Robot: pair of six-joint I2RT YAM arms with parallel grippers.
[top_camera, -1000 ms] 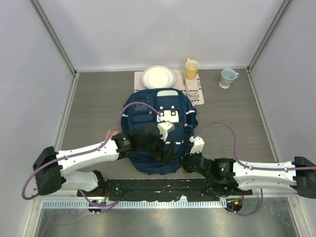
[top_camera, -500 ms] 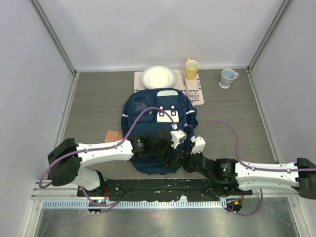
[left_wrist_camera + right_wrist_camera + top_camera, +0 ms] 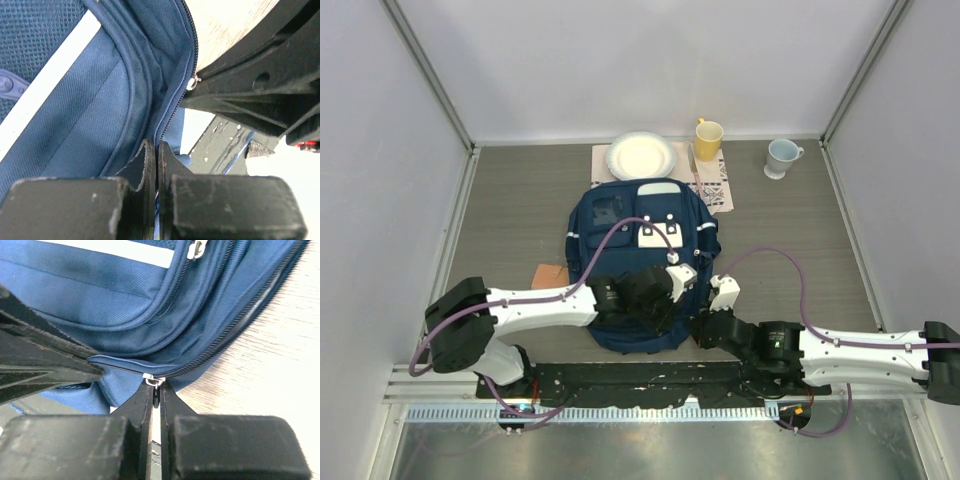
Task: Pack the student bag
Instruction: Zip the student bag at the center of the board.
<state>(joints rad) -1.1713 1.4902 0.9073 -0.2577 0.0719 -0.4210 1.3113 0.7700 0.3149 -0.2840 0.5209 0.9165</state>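
Step in hand, as judged: unzipping. The student bag (image 3: 645,225) lies flat mid-table. The right gripper (image 3: 154,390) clamps its zipper pull (image 3: 153,380); the left gripper (image 3: 156,148) is clenched at the near seam. Next: draw the pull along its track.

Top view: bright, even, diffuse light from above. Faint soft shadows under the arms (image 3: 540,305) at the near edge. Pale walls (image 3: 650,60) slightly washed, no hard glare. Wide lens, so wall edges splay outward at the corners. Dark student bag (image 3: 645,225), detail muddy.

Left wrist view: left gripper (image 3: 157,150) close to the lens, dark and soft. Bag weave sharp at far left, blown-out white patch at near right.

Right wrist view: right gripper (image 3: 156,395) black, underexposed, soft-focus. Fabric crisp, table (image 3: 280,355) bright with slightly soft grain.
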